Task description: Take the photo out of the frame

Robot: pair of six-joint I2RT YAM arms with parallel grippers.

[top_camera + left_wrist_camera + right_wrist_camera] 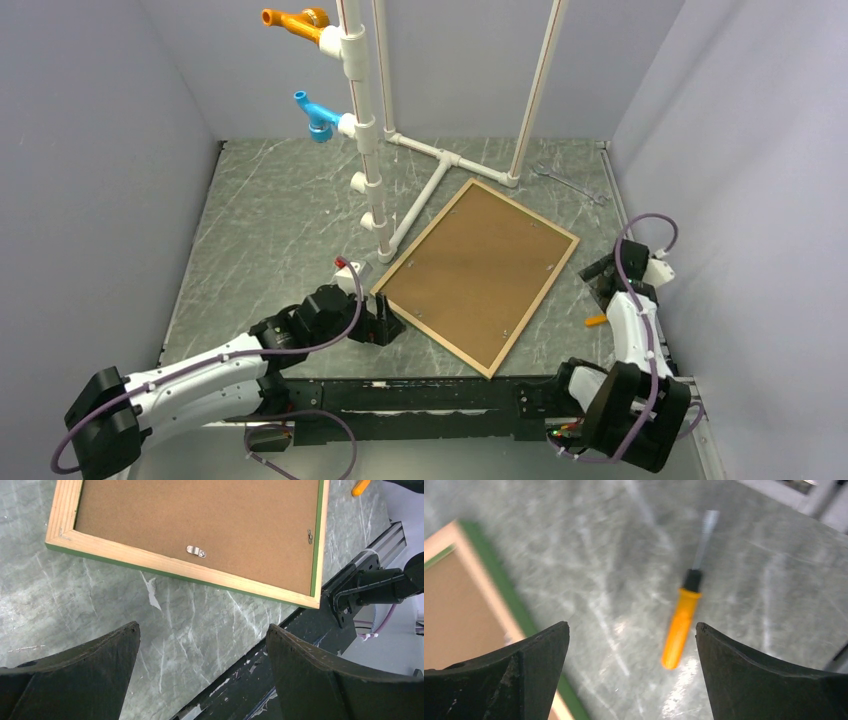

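Note:
The frame (pixel 432 333) lies face down on the table, tilted diagonally, showing pale wood rails with a green edge. Its brown backing board (pixel 478 272) fills the opening, held by small metal clips (pixel 196 551). The photo is hidden under the backing. My left gripper (pixel 388 325) is open and empty, just off the frame's near-left corner; its wrist view shows the rail (pixel 165 566) beyond the open gripper (pixel 202 627). My right gripper (pixel 603 283) is open and empty beside the frame's right side; in its wrist view (pixel 632 625) the green rail (pixel 499 585) is at the left.
An orange-handled screwdriver (pixel 681 625) lies on the table between the right fingers, also seen from above (pixel 596 320). A white pipe stand (pixel 420 190) with orange and blue fittings stands behind the frame. A wrench (pixel 568 182) lies at the back right. Grey walls enclose the table.

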